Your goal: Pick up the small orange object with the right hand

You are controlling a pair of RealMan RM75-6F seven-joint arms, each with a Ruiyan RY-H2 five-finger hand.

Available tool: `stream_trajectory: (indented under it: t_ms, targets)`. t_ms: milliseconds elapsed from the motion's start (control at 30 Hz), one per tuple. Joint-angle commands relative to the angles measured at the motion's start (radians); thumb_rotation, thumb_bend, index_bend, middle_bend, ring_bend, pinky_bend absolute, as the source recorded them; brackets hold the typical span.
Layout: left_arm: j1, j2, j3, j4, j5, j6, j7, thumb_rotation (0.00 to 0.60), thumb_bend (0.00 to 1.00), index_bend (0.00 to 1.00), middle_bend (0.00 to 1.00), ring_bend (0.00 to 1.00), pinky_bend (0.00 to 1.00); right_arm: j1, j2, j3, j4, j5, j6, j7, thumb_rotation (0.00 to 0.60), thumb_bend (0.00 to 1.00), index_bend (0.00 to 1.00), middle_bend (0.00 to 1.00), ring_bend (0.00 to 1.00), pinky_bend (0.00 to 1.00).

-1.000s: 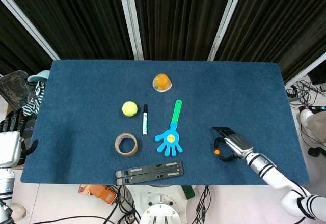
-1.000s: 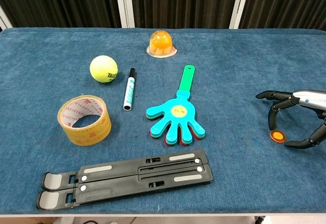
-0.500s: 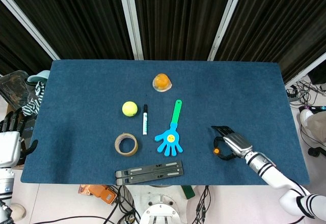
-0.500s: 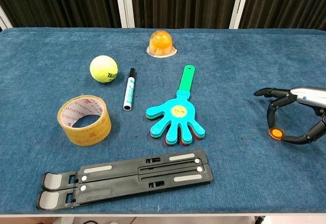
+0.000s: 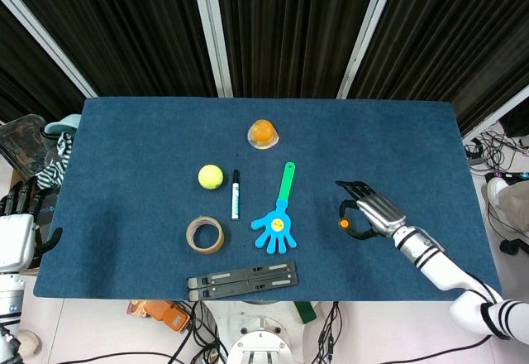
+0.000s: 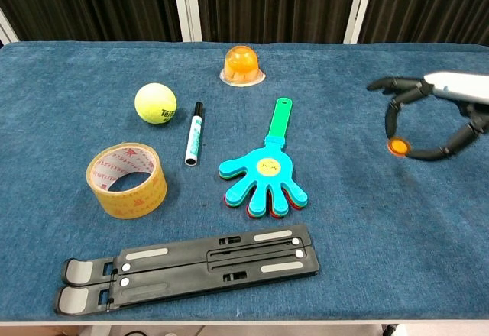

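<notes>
Over on the right side of the blue table (image 6: 69, 290), the small orange object (image 6: 397, 147) is pinched between the fingertips of the right hand (image 6: 428, 118) and looks to be lifted clear of the cloth. That's judged from the chest view; the head view is too small to confirm the gap. The rest of the fingers are spread, so it's only a tip pinch, and that's where trouble could come from: a thin disc held at its edge could easily be twisted out or dropped if the wrist is swung quickly or the pinch is eased even a bit. If dropped, it could roll toward the blue hand clapper (image 6: 263, 176).

Compared with a second ago, the hand has been raised and carried farther up the table, and the disc has gone with it, off the surface it was sitting on. Nothing else seems to have been disturbed.

Nearest, the black folding stand (image 6: 191, 263) is lying flat. The tape roll (image 6: 126, 179) is behind it on the left, with the marker (image 6: 192, 135) and tennis ball (image 6: 156, 103) beyond, and the orange jelly cup (image 6: 243, 65) farthest back.

The left hand (image 5: 18, 215) is parked off the table's left edge with nothing visibly held; its fingers are loosely open.
</notes>
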Motion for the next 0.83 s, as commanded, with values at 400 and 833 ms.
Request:
stream_trajectory:
  t_ms: [400,833]
  targets:
    - [0.003,0.003,-0.004,-0.003,-0.008,0.002,-0.006,0.6,0.23,0.19,0.03,0.01,0.17,0.19,0.064,0.256,-0.121,0.252,-0.166,-0.083,0.6,0.5,0.58,0.03,0.11,0.11]
    - [0.005,0.008,-0.009,-0.005,-0.013,0.003,-0.021,0.6,0.23,0.19,0.03,0.01,0.17,0.245,0.063,0.328,-0.121,0.365,-0.195,-0.128,0.6,0.5,0.59,0.03,0.11,0.11]
